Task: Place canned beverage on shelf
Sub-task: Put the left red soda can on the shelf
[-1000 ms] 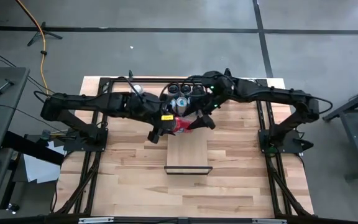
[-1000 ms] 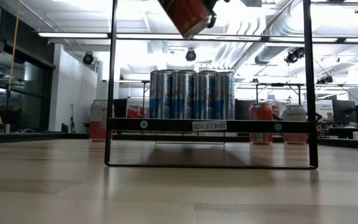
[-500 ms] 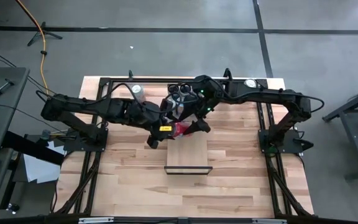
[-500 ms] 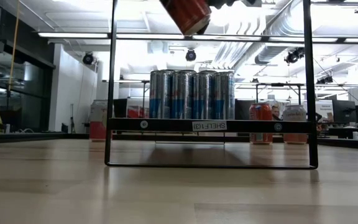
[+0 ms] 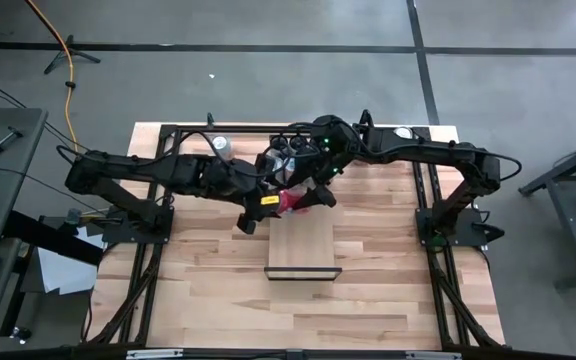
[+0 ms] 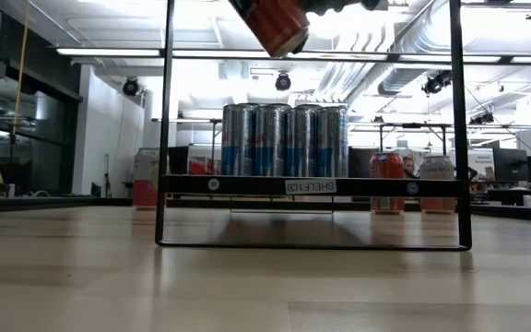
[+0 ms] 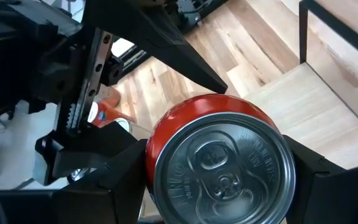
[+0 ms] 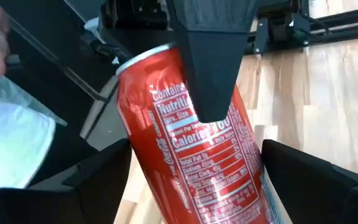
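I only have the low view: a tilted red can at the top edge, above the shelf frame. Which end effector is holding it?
Observer: The left end effector; its fingers clamp both sides of the red can near its top.
Operator: And the right one?
Observer: The right end effector is open, its fingers straddling the can with gaps.
Operator: Where is it hanging?
Observer: Over the shelf plank's far end, nearer the left arm's side.
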Available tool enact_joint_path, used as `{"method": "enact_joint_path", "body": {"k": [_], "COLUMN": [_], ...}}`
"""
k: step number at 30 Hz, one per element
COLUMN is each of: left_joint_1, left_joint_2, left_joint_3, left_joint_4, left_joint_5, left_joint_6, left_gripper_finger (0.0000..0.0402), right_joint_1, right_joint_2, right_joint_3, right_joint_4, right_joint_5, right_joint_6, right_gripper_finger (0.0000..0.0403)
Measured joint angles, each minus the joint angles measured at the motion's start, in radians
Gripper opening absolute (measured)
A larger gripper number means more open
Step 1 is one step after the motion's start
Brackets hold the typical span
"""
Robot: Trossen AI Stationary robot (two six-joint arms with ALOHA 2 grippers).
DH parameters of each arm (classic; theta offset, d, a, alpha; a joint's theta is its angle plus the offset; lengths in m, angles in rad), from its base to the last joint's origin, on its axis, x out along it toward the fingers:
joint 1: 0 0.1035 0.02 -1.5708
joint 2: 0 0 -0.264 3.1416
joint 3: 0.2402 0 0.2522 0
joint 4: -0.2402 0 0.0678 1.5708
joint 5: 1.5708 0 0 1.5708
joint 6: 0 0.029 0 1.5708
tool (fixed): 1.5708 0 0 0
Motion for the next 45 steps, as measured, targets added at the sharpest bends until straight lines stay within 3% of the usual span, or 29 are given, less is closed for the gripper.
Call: {"method": "enact_joint_path", "body": {"k": [14, 23, 27, 34, 45], "left_joint_1": [-0.02, -0.02, -0.02, -0.02, -0.021], "left_joint_2": [-0.046, -0.09, -0.089, -0.089, -0.051], "left_joint_3": [0.0, 0.0, 0.0, 0.0, 0.0], "left_joint_4": [-0.124, -0.122, -0.122, -0.101, 0.003], "left_joint_5": [-0.002, -0.015, -0.01, -0.011, 0.004], "left_joint_6": [-0.07, -0.102, -0.102, -0.057, 0.069], "left_gripper_finger": [0.0232, 0.0232, 0.0232, 0.0232, 0.0232], "right_joint_1": [0.003, 0.009, 0.008, 0.004, 0.054], "right_joint_2": [0.0, -0.002, -0.002, -0.002, -0.002], "right_joint_3": [0.0, 0.0, 0.0, 0.0, 0.0], "right_joint_4": [0.082, 0.09, 0.085, 0.052, 0.034], "right_joint_5": [-0.112, -0.015, -0.007, 0.005, 0.007], "right_joint_6": [0.019, -0.037, -0.048, 0.105, -0.057], "right_gripper_finger": [0.0344, 0.0396, 0.039, 0.039, 0.039]}}
